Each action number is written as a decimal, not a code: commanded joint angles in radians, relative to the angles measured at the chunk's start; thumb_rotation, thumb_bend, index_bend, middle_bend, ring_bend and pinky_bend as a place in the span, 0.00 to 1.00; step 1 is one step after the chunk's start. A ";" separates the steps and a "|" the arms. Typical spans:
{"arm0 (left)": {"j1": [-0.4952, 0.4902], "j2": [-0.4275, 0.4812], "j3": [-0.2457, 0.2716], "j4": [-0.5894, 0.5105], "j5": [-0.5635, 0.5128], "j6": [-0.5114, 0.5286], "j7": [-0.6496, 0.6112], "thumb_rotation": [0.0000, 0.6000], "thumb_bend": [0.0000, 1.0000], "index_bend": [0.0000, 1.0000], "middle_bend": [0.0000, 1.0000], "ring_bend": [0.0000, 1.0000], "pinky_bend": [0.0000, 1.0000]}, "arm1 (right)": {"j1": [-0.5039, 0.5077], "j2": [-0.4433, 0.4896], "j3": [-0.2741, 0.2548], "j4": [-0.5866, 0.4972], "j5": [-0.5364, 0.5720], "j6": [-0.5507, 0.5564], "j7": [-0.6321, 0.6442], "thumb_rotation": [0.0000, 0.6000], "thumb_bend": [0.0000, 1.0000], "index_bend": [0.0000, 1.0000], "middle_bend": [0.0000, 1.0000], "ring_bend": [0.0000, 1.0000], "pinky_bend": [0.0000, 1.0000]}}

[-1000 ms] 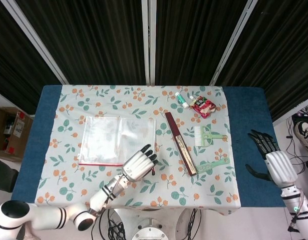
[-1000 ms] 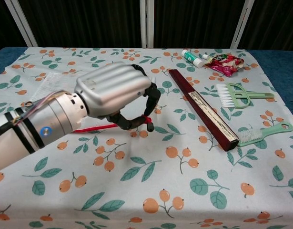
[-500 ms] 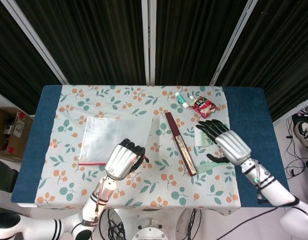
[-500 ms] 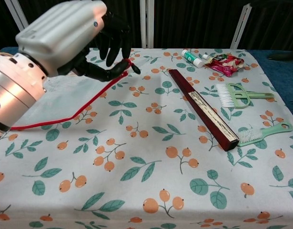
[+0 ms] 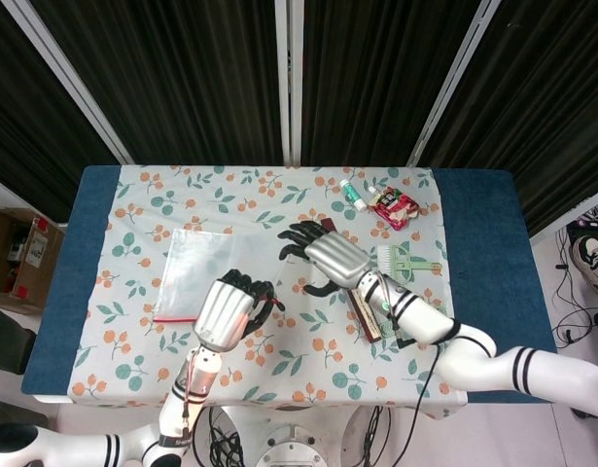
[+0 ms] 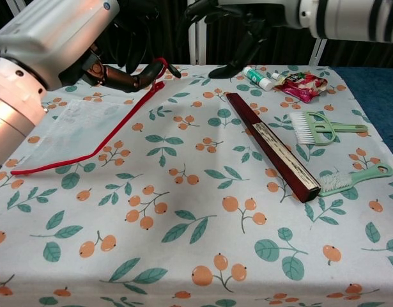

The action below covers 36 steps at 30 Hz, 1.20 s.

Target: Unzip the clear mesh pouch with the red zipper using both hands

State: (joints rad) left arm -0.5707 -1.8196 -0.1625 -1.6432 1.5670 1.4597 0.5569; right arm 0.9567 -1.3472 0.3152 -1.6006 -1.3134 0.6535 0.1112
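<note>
This looks like a robot test lab: black curtains (image 5: 182, 78) hang behind at 12 o'clock, a desk (image 5: 483, 243) wears a floral cloth (image 5: 279, 370), cables (image 5: 576, 263) and a cardboard box (image 5: 17, 255) lie on the floor.

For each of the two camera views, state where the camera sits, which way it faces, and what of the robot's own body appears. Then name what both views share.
Head view: high above, looking down on the whole table; both arms and hands show.
Chest view: low at the near edge, looking across the tabletop; left hand close up, right hand at top.
Shared: pouch, both hands, brushes.

Floral-clothed table (image 5: 143, 209), brushes (image 6: 324, 126), pouch (image 5: 216, 263).
</note>
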 commanded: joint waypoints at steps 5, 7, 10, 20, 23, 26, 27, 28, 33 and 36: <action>0.010 0.009 -0.009 -0.006 0.002 0.003 -0.006 1.00 0.36 0.70 0.72 0.65 0.55 | 0.051 -0.082 0.004 0.055 0.028 -0.019 0.040 1.00 0.18 0.37 0.13 0.00 0.00; 0.013 0.011 -0.009 -0.006 0.002 0.004 -0.008 1.00 0.36 0.70 0.72 0.65 0.55 | 0.052 -0.093 0.003 0.063 0.021 -0.013 0.068 1.00 0.18 0.40 0.14 0.00 0.01; 0.018 0.013 -0.011 -0.009 0.004 0.006 -0.011 1.00 0.36 0.70 0.72 0.65 0.55 | 0.053 -0.105 0.001 0.080 0.005 -0.005 0.114 1.00 0.18 0.42 0.16 0.00 0.01; 0.028 0.021 -0.025 -0.017 0.006 0.007 -0.015 1.00 0.36 0.70 0.72 0.65 0.55 | 0.067 -0.112 -0.021 0.111 -0.058 -0.009 0.255 1.00 0.18 0.49 0.18 0.00 0.03; 0.030 0.021 -0.028 -0.017 0.003 0.005 -0.017 1.00 0.36 0.70 0.72 0.65 0.55 | 0.071 -0.114 -0.028 0.116 -0.071 -0.009 0.283 1.00 0.18 0.51 0.19 0.00 0.03; 0.031 0.022 -0.031 -0.018 0.002 0.003 -0.019 1.00 0.36 0.70 0.72 0.65 0.55 | 0.078 -0.122 -0.033 0.127 -0.084 -0.003 0.310 1.00 0.18 0.52 0.20 0.00 0.04; 0.031 0.022 -0.032 -0.019 0.002 0.003 -0.019 1.00 0.36 0.70 0.72 0.65 0.55 | 0.080 -0.123 -0.035 0.131 -0.087 -0.002 0.315 1.00 0.19 0.53 0.20 0.00 0.04; 0.032 0.022 -0.033 -0.019 0.002 0.003 -0.019 1.00 0.36 0.70 0.72 0.65 0.55 | 0.082 -0.126 -0.036 0.135 -0.089 -0.001 0.318 1.00 0.19 0.53 0.20 0.00 0.04; 0.035 0.025 -0.034 -0.021 0.002 0.002 -0.022 1.00 0.36 0.70 0.72 0.65 0.55 | 0.091 -0.142 -0.041 0.155 -0.090 0.005 0.337 1.00 0.20 0.54 0.20 0.00 0.04; 0.036 0.026 -0.035 -0.021 -0.001 -0.002 -0.024 1.00 0.36 0.70 0.72 0.65 0.55 | 0.097 -0.155 -0.044 0.168 -0.092 0.012 0.345 1.00 0.20 0.54 0.21 0.00 0.04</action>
State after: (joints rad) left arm -0.5348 -1.7939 -0.1975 -1.6644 1.5668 1.4583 0.5329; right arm 1.0514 -1.4991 0.2725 -1.4363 -1.4045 0.6635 0.4531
